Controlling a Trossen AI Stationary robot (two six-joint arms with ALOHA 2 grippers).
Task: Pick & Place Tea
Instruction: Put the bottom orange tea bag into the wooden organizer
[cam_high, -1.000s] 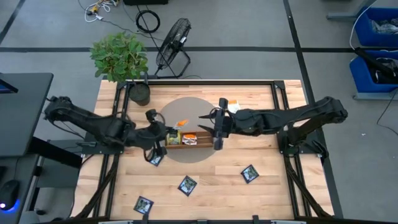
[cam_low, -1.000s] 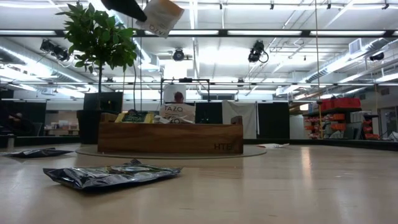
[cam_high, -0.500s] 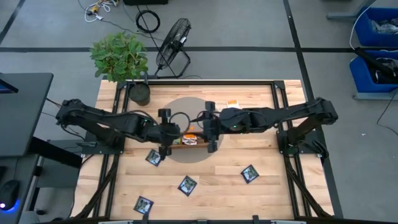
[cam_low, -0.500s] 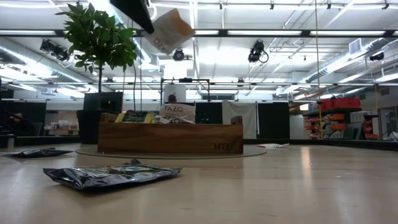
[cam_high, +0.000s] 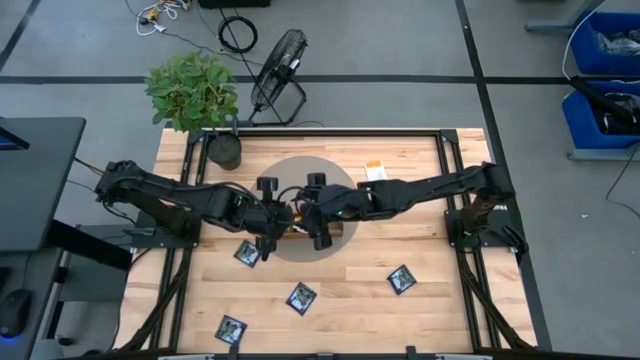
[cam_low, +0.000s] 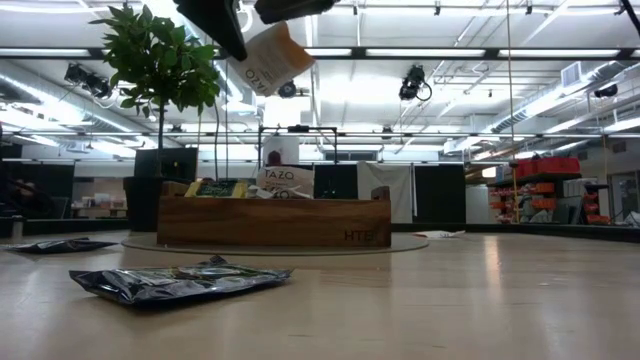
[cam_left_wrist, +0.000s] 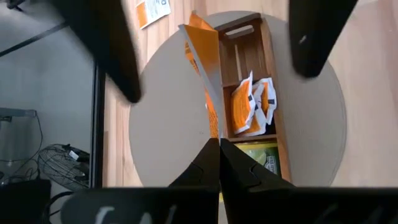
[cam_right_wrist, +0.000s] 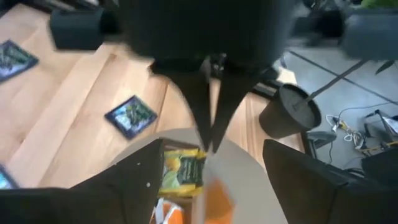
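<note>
Bright overhead strip lights glare in the low view; wrist views blurred.

The wooden tray (cam_high: 300, 226) sat on a round mat (cam_high: 305, 208) mid-bench, sachets (cam_left_wrist: 252, 107) inside it. Four more sachets (cam_high: 301, 296) lay scattered on the bench (cam_high: 420, 310) toward the front. A potted plant (cam_high: 195, 95) stood at the back-left corner.
</note>
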